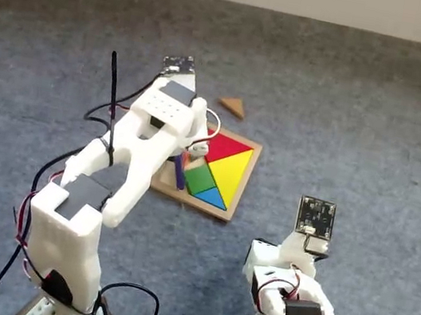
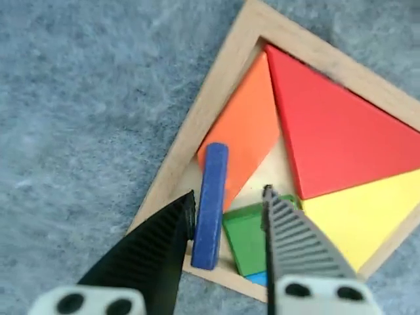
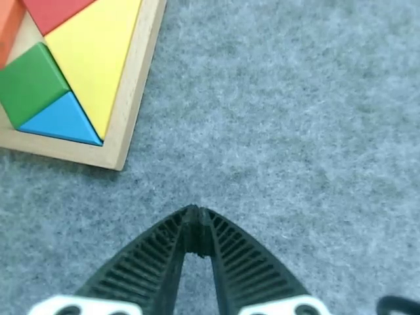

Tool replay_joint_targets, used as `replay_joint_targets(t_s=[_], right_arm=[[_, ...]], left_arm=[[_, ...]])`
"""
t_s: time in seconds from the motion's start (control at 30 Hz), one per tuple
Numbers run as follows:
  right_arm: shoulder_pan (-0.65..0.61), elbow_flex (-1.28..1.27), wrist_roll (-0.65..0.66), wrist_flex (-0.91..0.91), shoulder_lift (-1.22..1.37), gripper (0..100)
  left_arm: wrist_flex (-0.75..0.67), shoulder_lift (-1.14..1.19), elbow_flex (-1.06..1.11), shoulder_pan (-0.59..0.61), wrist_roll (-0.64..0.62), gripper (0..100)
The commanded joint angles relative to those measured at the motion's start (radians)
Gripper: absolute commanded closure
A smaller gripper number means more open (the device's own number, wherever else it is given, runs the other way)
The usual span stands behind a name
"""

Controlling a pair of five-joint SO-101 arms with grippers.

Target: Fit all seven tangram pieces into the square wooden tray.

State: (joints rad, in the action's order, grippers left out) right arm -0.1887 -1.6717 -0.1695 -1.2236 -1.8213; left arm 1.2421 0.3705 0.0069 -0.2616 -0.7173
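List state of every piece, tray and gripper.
Tray, part filled
Red triangle, flat
Yellow triangle, flat
Orange piece, flat
Green square, flat
Cyan triangle, flat
Blue piece, on edge, unseated
Brown triangle, outside tray
Left gripper, open
Right gripper, shut

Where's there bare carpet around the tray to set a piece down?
Bare carpet lies between the tray and the right gripper, and wide beyond the loose triangle. Crowded: the tray's left side in the high view, where the left gripper hangs over the blue piece.
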Motion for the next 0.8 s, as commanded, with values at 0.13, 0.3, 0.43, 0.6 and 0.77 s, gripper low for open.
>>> replay_joint_targets(t_s=[0.13, 0.3, 0.43, 0.6, 0.77], right_arm=[[0.018, -0.119, 0.008, 0.018, -0.016, 99.4], [0.018, -0.119, 0.008, 0.016, -0.016, 99.4], [0.018, -0.119, 0.008, 0.016, -0.016, 99.4], [0.018, -0.119, 0.008, 0.016, -0.016, 99.4], [0.018, -0.119, 0.008, 0.016, -0.016, 99.4]], left_arm=[[0.014, -0.062, -0.007, 0.022, -0.049, 82], [0.069, -0.065, -0.027, 0.039, -0.049, 84], [0.181, -0.065, -0.088, 0.039, -0.048, 84], [0.249, -0.062, -0.108, 0.041, -0.048, 84], [0.269, -0.064, -0.111, 0.058, -0.048, 84]])
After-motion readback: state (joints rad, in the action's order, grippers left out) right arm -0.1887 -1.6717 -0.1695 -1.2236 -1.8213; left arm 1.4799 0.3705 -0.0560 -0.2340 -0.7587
